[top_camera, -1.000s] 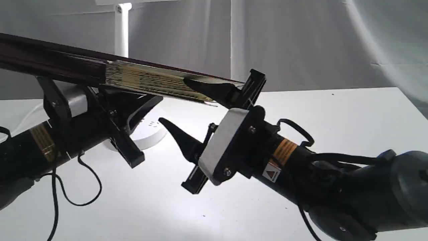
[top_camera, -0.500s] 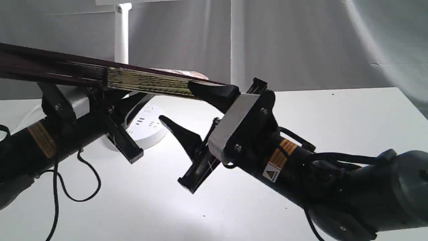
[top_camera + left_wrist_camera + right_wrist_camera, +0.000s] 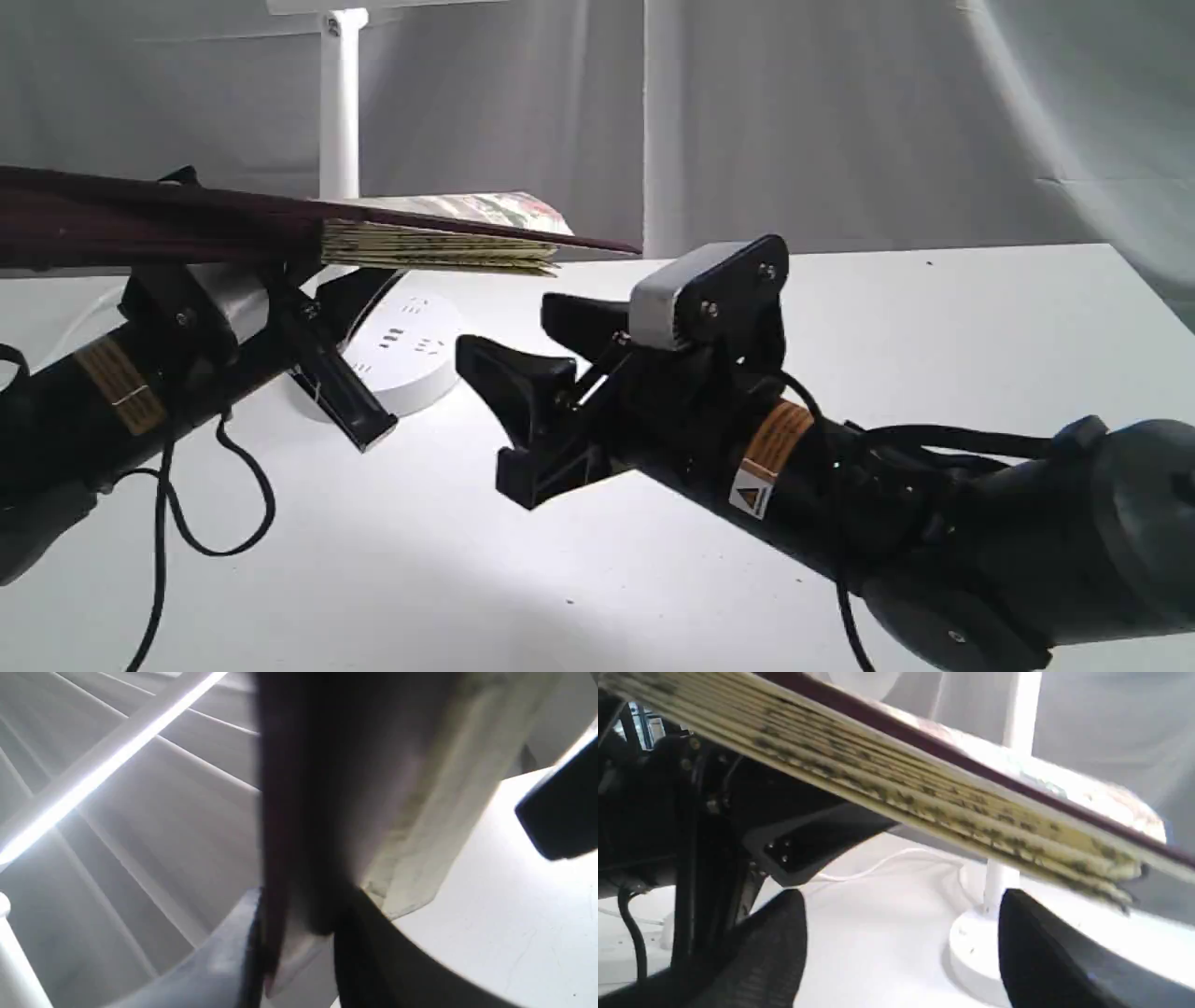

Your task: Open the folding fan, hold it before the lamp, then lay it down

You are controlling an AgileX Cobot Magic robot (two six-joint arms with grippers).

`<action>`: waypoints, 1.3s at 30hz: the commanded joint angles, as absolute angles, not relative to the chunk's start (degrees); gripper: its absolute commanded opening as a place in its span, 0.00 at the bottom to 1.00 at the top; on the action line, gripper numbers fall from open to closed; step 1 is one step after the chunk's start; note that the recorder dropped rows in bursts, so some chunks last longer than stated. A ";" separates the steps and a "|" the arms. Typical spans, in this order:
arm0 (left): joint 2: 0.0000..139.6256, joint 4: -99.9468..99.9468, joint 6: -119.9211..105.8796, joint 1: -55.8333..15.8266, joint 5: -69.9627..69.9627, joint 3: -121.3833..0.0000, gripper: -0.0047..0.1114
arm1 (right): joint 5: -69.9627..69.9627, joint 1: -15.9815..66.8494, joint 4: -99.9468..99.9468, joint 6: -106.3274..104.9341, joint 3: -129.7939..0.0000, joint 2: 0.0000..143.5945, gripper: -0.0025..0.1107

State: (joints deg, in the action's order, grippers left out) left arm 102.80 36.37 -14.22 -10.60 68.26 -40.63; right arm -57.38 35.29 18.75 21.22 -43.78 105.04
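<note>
The folding fan (image 3: pixel 429 247) hangs nearly level above the table, its cream pleats stacked under a maroon guard. One painted fold (image 3: pixel 476 205) peeks out behind the guard. My left gripper (image 3: pixel 182 219) is shut on the fan's dark ribs, which show pinched between its fingers in the left wrist view (image 3: pixel 299 947). My right gripper (image 3: pixel 527 341) is open and empty, just below and apart from the fan's free end (image 3: pixel 1064 844). The lamp's white post (image 3: pixel 341 103) rises behind the fan, and its round base (image 3: pixel 406 359) sits under it.
A white table (image 3: pixel 934 308) spreads out in front of a pale curtain (image 3: pixel 840 121). A black cable (image 3: pixel 187 523) loops down from the left arm. The right arm (image 3: pixel 934 523) fills the lower right. A white cord (image 3: pixel 878 863) trails from the lamp base (image 3: pixel 971 947).
My right gripper came off the fan's tip, rolled over and dropped below it. The fan swung closer to level, and a painted fold spread out behind the top guard.
</note>
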 commanded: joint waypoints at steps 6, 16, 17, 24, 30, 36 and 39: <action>102.68 33.38 -20.79 -10.65 68.49 -40.94 0.04 | -46.13 34.21 17.28 44.90 -43.44 104.25 0.62; 102.68 31.80 -31.21 -10.65 67.42 -40.94 0.04 | -58.61 17.85 42.21 88.03 -43.44 104.25 0.68; 102.68 31.80 -31.98 -10.65 67.17 -40.94 0.04 | -61.15 15.94 43.46 90.86 -43.44 104.25 0.68; 102.68 31.80 -38.13 -10.65 67.18 -40.94 0.04 | -67.15 12.60 59.55 106.84 -53.56 107.11 0.75; 102.68 29.23 -40.57 -10.65 67.18 -40.94 0.04 | -66.55 14.74 70.42 119.29 -63.70 115.26 0.76; 102.68 29.30 -46.16 -11.31 65.62 -40.94 0.04 | -69.96 14.88 61.63 119.46 -64.77 121.75 0.76; 102.68 28.84 -49.18 -12.36 65.49 -40.94 0.04 | -69.96 14.88 59.08 119.46 -64.77 122.91 0.76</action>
